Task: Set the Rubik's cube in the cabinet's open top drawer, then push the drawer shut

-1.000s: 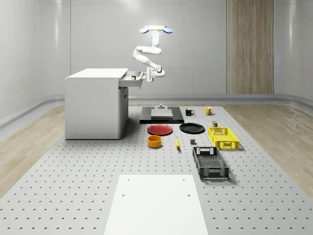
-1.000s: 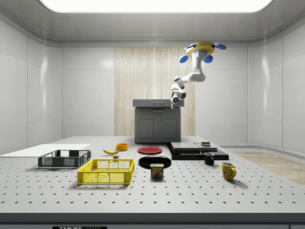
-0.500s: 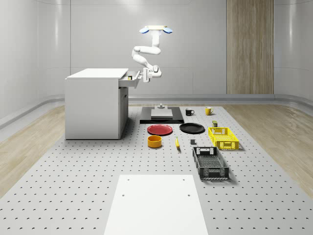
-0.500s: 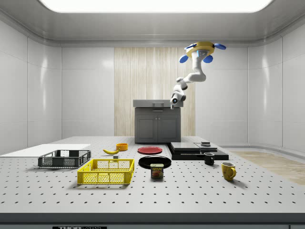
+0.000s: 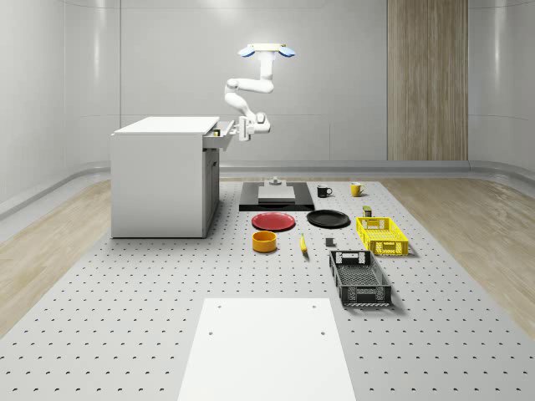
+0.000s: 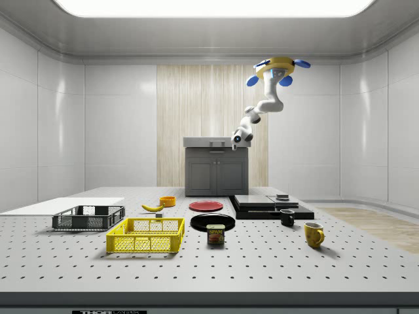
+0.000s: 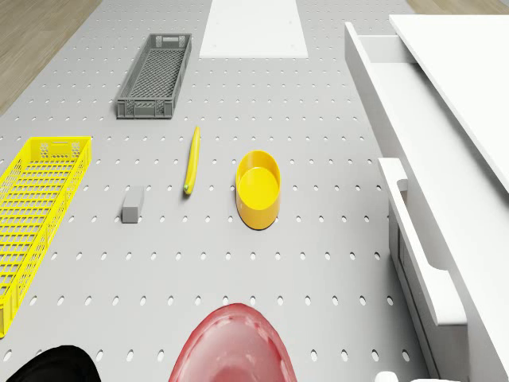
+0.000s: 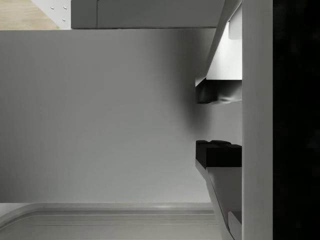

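The white cabinet (image 5: pixel 163 180) stands on the perforated table, and its top drawer (image 5: pixel 224 139) juts out a little. A small yellowish speck (image 5: pixel 219 131) shows at the drawer's rim; I cannot tell whether it is the Rubik's cube. My gripper (image 5: pixel 240 129) is right at the drawer front, seen in the side view as gripper (image 6: pixel 237 139) against the drawer (image 6: pixel 216 142). In the wrist view the gripper (image 8: pixel 218 122) faces a grey panel, with its fingers (image 8: pixel 218 154) apart and nothing between them. The drone (image 5: pixel 266 51) hovers high, beside the cabinet's drawer side. The drawer front (image 7: pixel 421 255) also appears in the drone view.
On the table lie a red plate (image 5: pixel 273 221), a black plate (image 5: pixel 328 219), a yellow bowl (image 5: pixel 265 241), a banana (image 5: pixel 303 244), a yellow crate (image 5: pixel 381 235), a grey crate (image 5: pixel 359 278), two mugs (image 5: pixel 324 191) and a black platform (image 5: pixel 277 195).
The gripper has moved toward the cabinet, and the drawer front has slid inward with it. The drone has stayed in place.
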Available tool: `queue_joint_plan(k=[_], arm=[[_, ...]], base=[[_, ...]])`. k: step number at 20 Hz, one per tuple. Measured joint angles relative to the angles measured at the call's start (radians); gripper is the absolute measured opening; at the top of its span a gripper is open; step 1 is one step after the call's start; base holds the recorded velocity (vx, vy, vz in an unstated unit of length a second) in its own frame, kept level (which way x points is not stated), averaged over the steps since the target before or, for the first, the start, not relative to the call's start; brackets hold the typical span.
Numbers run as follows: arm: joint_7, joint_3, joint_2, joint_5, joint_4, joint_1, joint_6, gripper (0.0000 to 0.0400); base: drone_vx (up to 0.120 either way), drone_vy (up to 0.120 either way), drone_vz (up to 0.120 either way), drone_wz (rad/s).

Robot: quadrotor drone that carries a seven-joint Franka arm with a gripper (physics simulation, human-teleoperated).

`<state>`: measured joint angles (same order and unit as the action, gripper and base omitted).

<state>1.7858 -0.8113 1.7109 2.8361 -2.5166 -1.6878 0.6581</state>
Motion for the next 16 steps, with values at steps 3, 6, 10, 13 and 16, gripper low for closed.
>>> queue_joint_plan(k=[3, 6, 10, 13, 16], arm=[[-0.012, 0.005, 0.002, 0.01, 0.036, -0.001, 0.036, 0.0105], [-0.022, 0.01, 0.001, 0.018, 0.078, -0.007, 0.073, 0.0105], [-0.029, 0.021, 0.0, 0.023, 0.144, -0.019, 0.131, 0.0119], [0.035, 0.064, 0.002, 0.011, 0.193, -0.04, 0.175, 0.0109], [0.024, 0.075, 0.003, 0.01, 0.248, -0.053, 0.224, 0.0107]], base=[[0.0, 0.0, 0.0, 0.0], [0.0, 0.0, 0.0, 0.0], [0.0, 0.0, 0.0, 0.0], [0.0, 0.0, 0.0, 0.0], [0.0, 0.053, 0.0, 0.0]])
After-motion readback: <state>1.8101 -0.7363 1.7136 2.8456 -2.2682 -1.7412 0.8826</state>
